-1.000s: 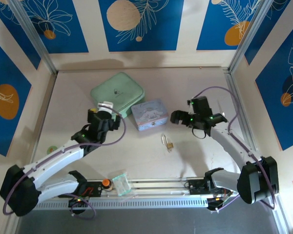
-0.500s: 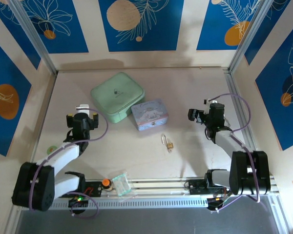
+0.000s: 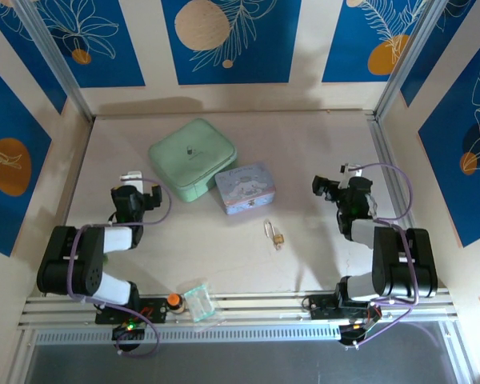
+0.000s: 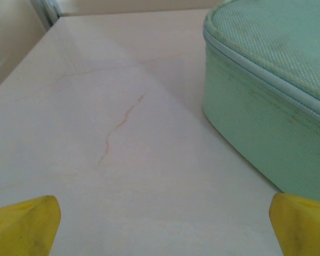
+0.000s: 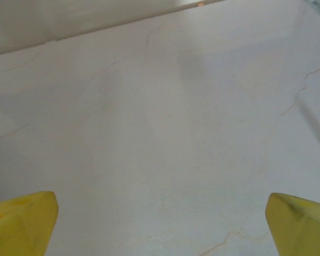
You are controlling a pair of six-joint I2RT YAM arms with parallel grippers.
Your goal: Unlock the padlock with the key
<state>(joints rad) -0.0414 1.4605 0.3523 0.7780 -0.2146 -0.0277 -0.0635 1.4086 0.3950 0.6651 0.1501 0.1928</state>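
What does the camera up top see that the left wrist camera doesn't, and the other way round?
Top view extra: the tiny brass padlock, the cartoon tin and the right gripper, open. Left wrist view extra: a thin reddish crack line in the table. Shared: the mint-green case, the table and the left gripper, its yellow fingertips wide apart.

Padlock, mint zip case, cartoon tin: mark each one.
padlock point(image 3: 278, 238), top external view, on its brass body.
mint zip case point(image 3: 192, 158), top external view, middle of its lid.
cartoon tin point(image 3: 246, 188), top external view, middle of its printed lid.
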